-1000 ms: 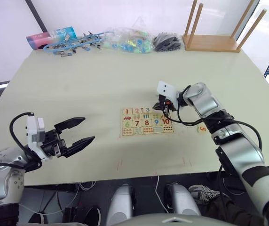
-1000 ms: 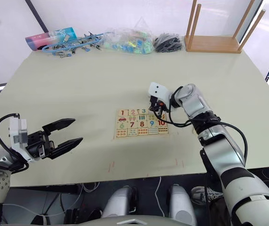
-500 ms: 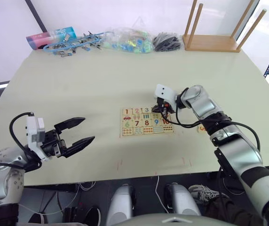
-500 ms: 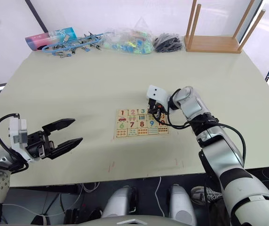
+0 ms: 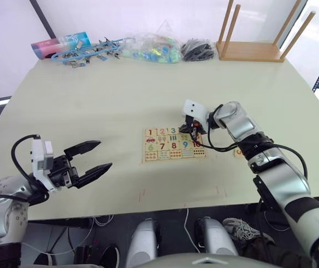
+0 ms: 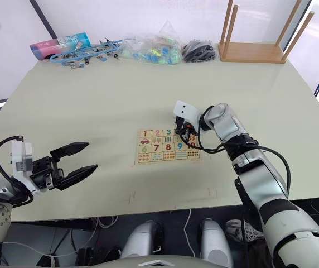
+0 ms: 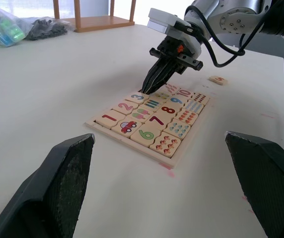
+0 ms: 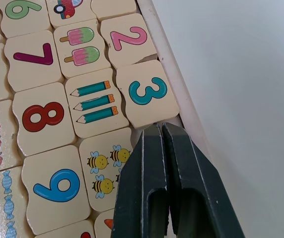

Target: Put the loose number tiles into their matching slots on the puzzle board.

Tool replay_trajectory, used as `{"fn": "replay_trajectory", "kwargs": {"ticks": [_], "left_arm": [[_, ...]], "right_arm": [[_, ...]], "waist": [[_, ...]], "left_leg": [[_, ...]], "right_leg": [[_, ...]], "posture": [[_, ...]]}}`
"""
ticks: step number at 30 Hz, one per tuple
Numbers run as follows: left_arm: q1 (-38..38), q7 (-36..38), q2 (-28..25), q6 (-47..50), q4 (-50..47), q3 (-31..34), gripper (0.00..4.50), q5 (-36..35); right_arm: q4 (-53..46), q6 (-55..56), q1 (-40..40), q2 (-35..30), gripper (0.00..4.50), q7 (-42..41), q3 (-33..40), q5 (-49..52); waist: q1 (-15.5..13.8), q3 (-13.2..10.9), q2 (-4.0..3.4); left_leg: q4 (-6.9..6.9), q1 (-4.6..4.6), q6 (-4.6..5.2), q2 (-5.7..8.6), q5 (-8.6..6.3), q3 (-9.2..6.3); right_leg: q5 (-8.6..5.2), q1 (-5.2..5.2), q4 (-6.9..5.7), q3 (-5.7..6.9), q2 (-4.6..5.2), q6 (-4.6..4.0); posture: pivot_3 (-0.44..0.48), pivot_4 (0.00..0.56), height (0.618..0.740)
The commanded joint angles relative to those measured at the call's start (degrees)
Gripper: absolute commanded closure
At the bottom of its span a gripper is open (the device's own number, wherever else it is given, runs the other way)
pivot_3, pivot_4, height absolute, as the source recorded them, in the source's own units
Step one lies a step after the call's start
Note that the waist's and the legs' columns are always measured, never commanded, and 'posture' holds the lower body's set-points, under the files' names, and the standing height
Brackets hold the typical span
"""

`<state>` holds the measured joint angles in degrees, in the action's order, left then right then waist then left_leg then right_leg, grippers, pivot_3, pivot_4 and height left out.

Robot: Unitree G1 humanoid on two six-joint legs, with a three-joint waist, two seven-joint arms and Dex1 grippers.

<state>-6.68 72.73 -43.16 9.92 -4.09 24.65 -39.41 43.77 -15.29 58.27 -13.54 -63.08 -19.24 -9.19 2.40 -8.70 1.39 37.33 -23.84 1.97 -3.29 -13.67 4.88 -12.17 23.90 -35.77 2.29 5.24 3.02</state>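
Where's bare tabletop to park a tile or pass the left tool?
Free: the wide stretch between the left tool and the puzzle board, and the middle band up to the clutter at the far edge. Crowded: the board's right end, where the right tool sits near the 5 tile.

Pale matt wooden puzzle board (image 7: 132,141), smooth tiles (image 8: 147,93)

We see the board (image 5: 174,143), a flat pale wooden tray, lying on the table with its tiles 6 to 10 and picture cells in place. In its far row, tiles 1 (image 7: 109,118), 2 (image 8: 127,38) and 3 (image 8: 147,91) sit in their slots. Tile 5 (image 7: 218,79) lies loose on the table, well apart from the board's right end.
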Motion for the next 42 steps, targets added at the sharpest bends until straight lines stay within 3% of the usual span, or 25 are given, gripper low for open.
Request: {"fn": "replay_trajectory", "kwargs": {"ticks": [1,18,27,42], "left_arm": [[0.2,0.3,-1.1,-0.2,-1.0,1.6,0.00,-0.3],[0.1,0.3,-0.9,-0.3,-0.9,1.6,0.00,-0.3],[0.2,-0.1,-0.6,-0.1,-0.8,1.0,0.00,-0.1],[1.7,-6.9,0.6,1.7,1.0,-1.3,0.00,4.0]], "right_arm": [[0.1,0.6,1.4,0.1,4.42,0.2,0.2,0.3],[0.1,0.8,1.2,-0.4,4.42,-0.2,0.1,0.1],[-5.5,-0.1,-0.5,-4.3,4.42,-2.0,2.9,3.7],[-35.1,-1.6,-19.4,-10.0,4.42,1.3,18.7,21.2]], "waist": [[0.0,0.0,0.00],[0.0,0.0,-0.01],[-0.1,0.0,0.01],[-0.6,0.0,0.05]], "left_leg": [[0.00,0.00,0.00,0.00,0.00,0.00],[0.00,0.00,0.00,0.00,0.00,0.00],[-0.01,-0.02,0.00,0.00,0.00,0.00],[-0.02,-0.01,0.01,0.00,-0.01,-0.03]], "right_leg": [[0.00,0.00,0.00,0.00,0.00,0.00],[0.00,0.00,0.00,0.00,0.00,0.00],[0.00,0.00,0.04,0.00,0.02,0.00],[0.00,-0.04,0.06,0.01,0.02,0.01]], "posture": [[0.000,0.150,0.737],[0.000,0.150,0.737],[0.000,0.150,0.737],[0.000,0.150,0.737]]}}
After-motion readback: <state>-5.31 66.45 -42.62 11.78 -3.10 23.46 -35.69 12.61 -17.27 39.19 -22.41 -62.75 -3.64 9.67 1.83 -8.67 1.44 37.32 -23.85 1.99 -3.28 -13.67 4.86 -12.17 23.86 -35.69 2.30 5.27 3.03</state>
